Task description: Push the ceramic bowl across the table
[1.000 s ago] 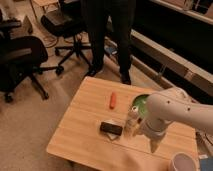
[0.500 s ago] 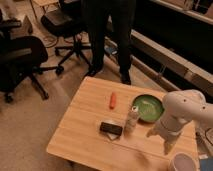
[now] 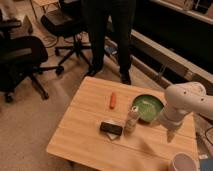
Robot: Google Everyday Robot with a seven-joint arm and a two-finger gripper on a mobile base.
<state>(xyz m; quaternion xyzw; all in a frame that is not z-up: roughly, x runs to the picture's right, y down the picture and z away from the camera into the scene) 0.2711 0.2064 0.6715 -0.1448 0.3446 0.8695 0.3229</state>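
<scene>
The green ceramic bowl (image 3: 148, 106) sits on the right half of the light wooden table (image 3: 85, 130), its pale glossy inside showing. My white arm comes in from the right, and the gripper (image 3: 170, 134) points down at the table just right of and in front of the bowl, close to its rim. A small bottle (image 3: 132, 119) stands upright against the bowl's left front side.
A flat black object (image 3: 111, 128) lies left of the bottle. A small orange-red item (image 3: 113, 100) lies further back. A white cup (image 3: 182, 162) stands at the table's front right corner. A person's legs (image 3: 107, 35) stand behind the table, with office chairs (image 3: 25, 55) to the left.
My arm has swung to the right, uncovering the bowl. The gripper now sits at the bowl's right front side instead of in front of it.
</scene>
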